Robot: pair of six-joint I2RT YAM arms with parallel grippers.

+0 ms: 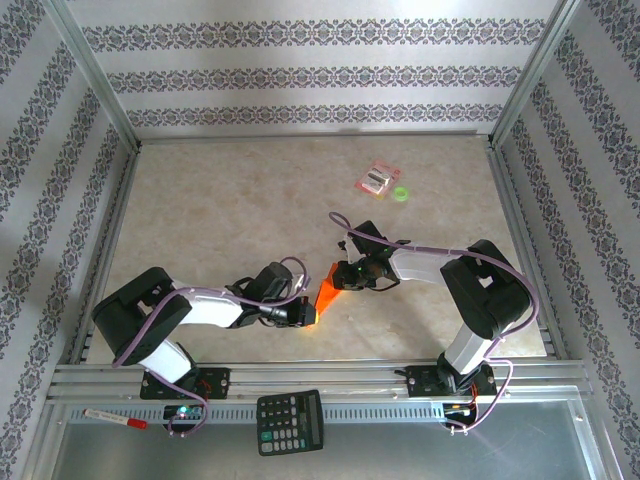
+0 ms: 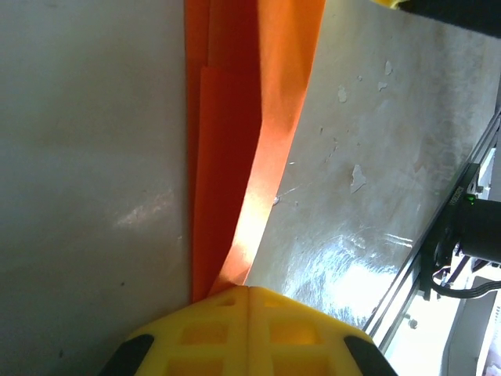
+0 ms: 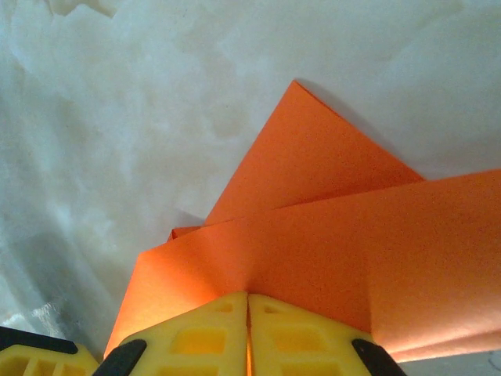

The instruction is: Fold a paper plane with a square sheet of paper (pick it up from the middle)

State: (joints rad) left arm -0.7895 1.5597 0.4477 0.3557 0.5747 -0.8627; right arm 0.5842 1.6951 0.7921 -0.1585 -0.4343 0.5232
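the partly folded bright orange sheet of paper (image 1: 324, 297) is over the near middle of the beige table (image 1: 200, 200), mostly hidden between the grippers, its edges cut off in both wrist views. the left gripper (image 2: 249, 291) is clamped tight on one end and the right gripper (image 3: 248, 298) pinches the other.
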